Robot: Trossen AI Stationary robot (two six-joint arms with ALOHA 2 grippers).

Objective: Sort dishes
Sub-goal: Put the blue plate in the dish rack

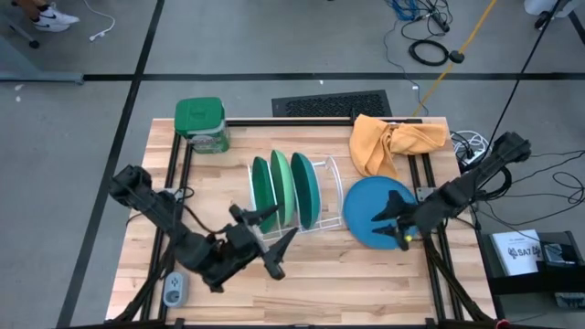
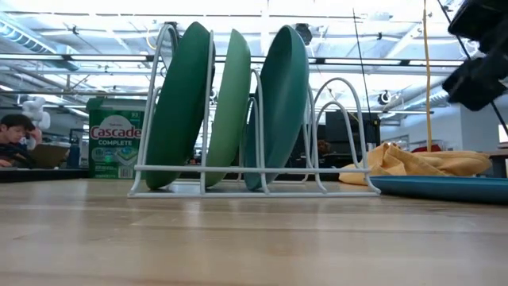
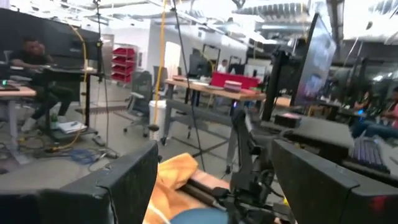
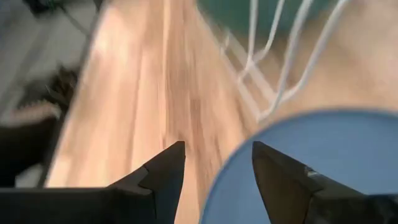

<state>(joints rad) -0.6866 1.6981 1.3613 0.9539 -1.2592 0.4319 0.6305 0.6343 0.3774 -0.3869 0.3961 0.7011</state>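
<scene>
Three plates stand on edge in the white wire rack (image 1: 331, 187) at mid-table: dark green (image 1: 262, 194), light mint green (image 1: 282, 187) and teal (image 1: 306, 190). They also show in the low view, leaning in the slots (image 2: 182, 103). The blue plate (image 1: 366, 212) lies flat on the table to the rack's right. My right gripper (image 4: 217, 165) is open above the blue plate's rim (image 4: 249, 155), one finger over the plate and one over bare wood. My left gripper (image 1: 274, 245) is open and empty at the rack's near side.
A green-lidded container (image 1: 201, 123) stands at the far left. A crumpled yellow cloth (image 1: 393, 142) lies at the far right, behind the blue plate. A small grey device (image 1: 174, 291) sits at the near left edge. A person (image 2: 16, 139) sits beyond the table.
</scene>
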